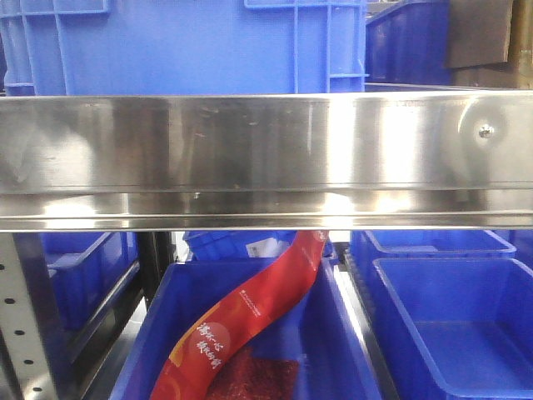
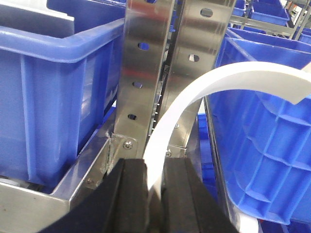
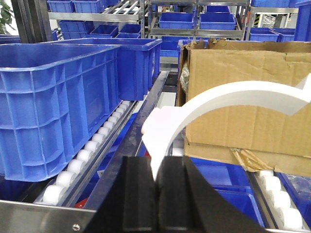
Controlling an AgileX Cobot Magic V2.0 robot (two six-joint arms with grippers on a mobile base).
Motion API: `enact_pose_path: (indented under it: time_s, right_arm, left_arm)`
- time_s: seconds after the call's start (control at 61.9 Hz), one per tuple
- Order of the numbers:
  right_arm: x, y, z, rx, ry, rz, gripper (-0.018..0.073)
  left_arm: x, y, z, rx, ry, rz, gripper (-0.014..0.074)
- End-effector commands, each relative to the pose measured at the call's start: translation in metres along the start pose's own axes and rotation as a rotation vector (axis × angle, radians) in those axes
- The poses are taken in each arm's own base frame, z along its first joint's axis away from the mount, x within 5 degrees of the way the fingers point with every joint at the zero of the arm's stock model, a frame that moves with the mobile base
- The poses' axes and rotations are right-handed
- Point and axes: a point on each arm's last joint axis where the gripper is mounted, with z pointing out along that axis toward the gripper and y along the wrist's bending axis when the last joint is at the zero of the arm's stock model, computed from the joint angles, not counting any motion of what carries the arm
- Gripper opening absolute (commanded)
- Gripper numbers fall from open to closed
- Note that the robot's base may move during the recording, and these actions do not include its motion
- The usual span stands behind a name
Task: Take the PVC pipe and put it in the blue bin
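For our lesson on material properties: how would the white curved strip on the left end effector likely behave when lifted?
The white curved strip arcs well beyond the left end effector without drooping, so it probably holds its shape: springy, not floppy. It looks thin, so likely light. Its smooth surface might slip in the grip.

Front view: a stainless rack rail point(image 1: 266, 158) runs L to R w/ a big blue crate point(image 1: 191, 46) on the level above it. On the level below, a blue bin point(image 1: 350, 333) w/ a red pouch point(image 1: 250, 317) inside sits beside an open blue tote point(image 1: 450, 333). Right wrist view: a roller track point(image 3: 92, 150) carries a ribbed blue container point(image 3: 53, 102), w/ a cardboard box point(image 3: 243, 107) resting on the opp. rollers point(image 3: 277, 194).
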Motion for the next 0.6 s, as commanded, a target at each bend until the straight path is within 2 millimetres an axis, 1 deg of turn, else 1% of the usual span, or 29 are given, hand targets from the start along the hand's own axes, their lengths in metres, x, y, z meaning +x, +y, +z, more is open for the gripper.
enact_pose_path:
  time_s: [0.0, 0.582]
  right_arm:
    - [-0.0016, -0.0009, -0.0003, 0.011, -0.022, -0.009, -0.0162]
    - [-0.0016, -0.0009, -0.0003, 0.011, -0.022, -0.009, -0.0162]
  left_arm:
    - [-0.0031, -0.0004, -0.0019, 0.004, -0.032, -0.015, -0.0111]
    - [-0.0031, -0.0004, -0.0019, 0.004, -0.032, -0.015, -0.0111]
